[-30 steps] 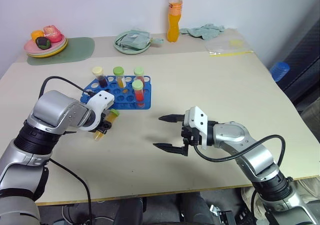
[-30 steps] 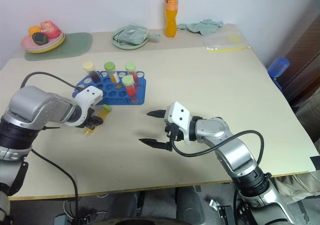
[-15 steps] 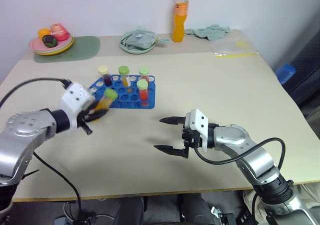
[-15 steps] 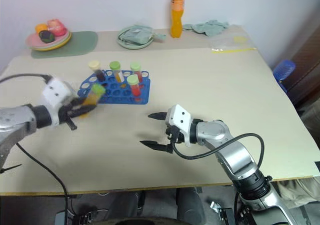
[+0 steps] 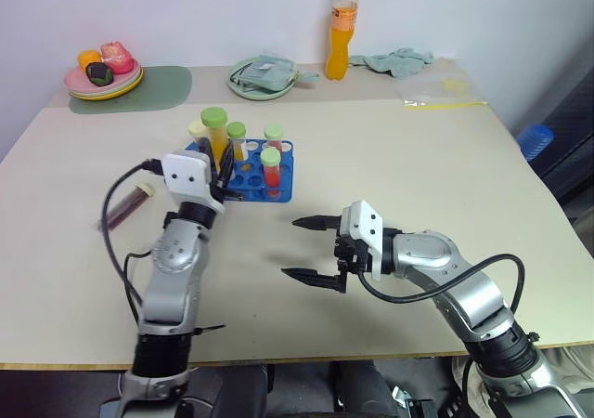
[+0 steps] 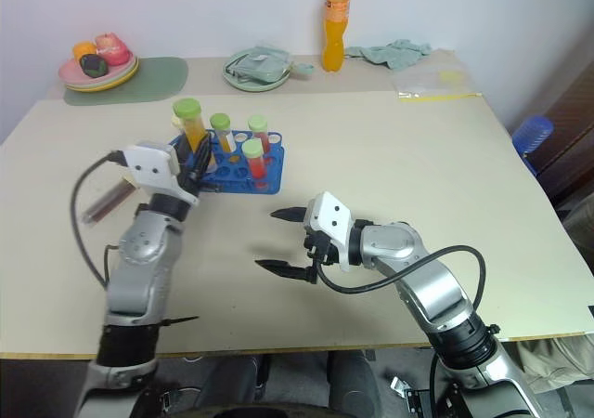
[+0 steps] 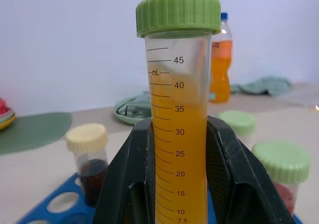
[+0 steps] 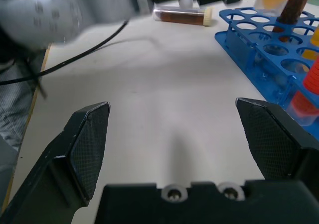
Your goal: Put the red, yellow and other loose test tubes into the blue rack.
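My left gripper point(image 5: 221, 165) is shut on a green-capped test tube of yellow liquid point(image 5: 218, 141), held upright over the left end of the blue rack point(image 5: 252, 185). In the left wrist view the black fingers point(image 7: 124, 184) clamp this tube point(image 7: 178, 134) on both sides. The rack holds a cream-capped dark tube point(image 7: 88, 159), two green-capped tubes point(image 5: 238, 139) and a red one point(image 5: 270, 169). A loose dark tube point(image 5: 127, 206) lies on the table left of the rack. My right gripper point(image 5: 304, 248) hangs open and empty, pointing left, in front of the rack.
An orange drink bottle point(image 5: 342, 28), a green plate point(image 5: 263, 74), a cloth point(image 5: 399, 61) and a plastic bag point(image 5: 441, 91) line the back edge. A plate of food point(image 5: 103, 70) on a green mat point(image 5: 148, 88) sits at the back left.
My left arm swung from pointing down at the table to pointing forward and up, lifting the yellow tube upright by the rack. The right arm stayed still. The camera shifted.
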Tool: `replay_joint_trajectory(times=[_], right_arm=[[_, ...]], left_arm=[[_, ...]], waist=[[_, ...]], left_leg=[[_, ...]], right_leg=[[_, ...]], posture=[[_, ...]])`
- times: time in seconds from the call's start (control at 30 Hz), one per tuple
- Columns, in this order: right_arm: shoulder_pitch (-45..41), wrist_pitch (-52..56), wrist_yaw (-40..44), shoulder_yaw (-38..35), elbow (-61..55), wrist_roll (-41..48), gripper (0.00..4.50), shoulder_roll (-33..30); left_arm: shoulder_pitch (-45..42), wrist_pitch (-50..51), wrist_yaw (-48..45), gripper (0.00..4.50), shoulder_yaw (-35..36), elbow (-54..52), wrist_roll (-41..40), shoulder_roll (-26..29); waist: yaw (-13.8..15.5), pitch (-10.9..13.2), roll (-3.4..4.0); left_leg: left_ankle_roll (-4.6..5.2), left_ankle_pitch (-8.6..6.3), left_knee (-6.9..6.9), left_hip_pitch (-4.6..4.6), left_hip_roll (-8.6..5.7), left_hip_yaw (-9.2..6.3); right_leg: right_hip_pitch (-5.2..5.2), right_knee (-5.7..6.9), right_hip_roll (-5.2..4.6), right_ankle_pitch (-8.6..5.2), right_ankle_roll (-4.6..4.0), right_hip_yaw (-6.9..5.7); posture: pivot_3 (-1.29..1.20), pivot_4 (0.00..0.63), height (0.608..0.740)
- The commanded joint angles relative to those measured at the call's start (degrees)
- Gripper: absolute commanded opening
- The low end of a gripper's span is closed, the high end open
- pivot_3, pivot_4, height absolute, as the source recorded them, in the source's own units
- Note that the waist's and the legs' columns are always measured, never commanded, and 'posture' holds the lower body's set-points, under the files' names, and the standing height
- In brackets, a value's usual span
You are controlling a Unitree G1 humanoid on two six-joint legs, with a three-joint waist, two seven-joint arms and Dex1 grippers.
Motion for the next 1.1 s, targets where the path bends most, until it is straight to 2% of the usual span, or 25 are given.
replay_joint_trajectory(times=[0.03, 0.33, 1.1], right_arm=[[0.3, 0.0, -0.9, -1.3, -2.4, 0.3, 4.5, -0.1], [0.3, 0.3, -1.8, -1.3, -2.7, 0.7, 4.5, 0.1], [1.3, 1.0, -6.0, -3.4, -2.4, 1.8, 4.5, 2.9]], left_arm=[[-1.9, -5.9, 4.2, 0.78, 0.4, 4.7, 5.6, 0.2], [-6.4, -9.6, 2.7, 0.78, 0.4, 15.3, 3.3, -2.0], [-9.1, -18.8, 2.8, 0.78, 2.1, 28.4, 2.4, -3.4]], waist=[[0.0, 0.0, 0.0], [0.1, 0.0, 0.0], [0.1, 0.0, 0.0]], left_leg=[[0.0, 0.0, 0.01, 0.0, 0.0, 0.0], [0.01, -0.01, 0.03, 0.0, -0.04, -0.02], [0.01, 0.0, 0.03, 0.0, -0.03, -0.03]], right_leg=[[0.01, 0.0, 0.01, 0.0, 0.0, 0.0], [0.03, 0.0, 0.0, 0.01, 0.02, -0.02], [0.03, 0.01, 0.01, 0.01, 0.02, -0.02]], posture=[[0.0, 0.15, 0.74], [0.0, 0.15, 0.74], [0.0, 0.15, 0.74]])
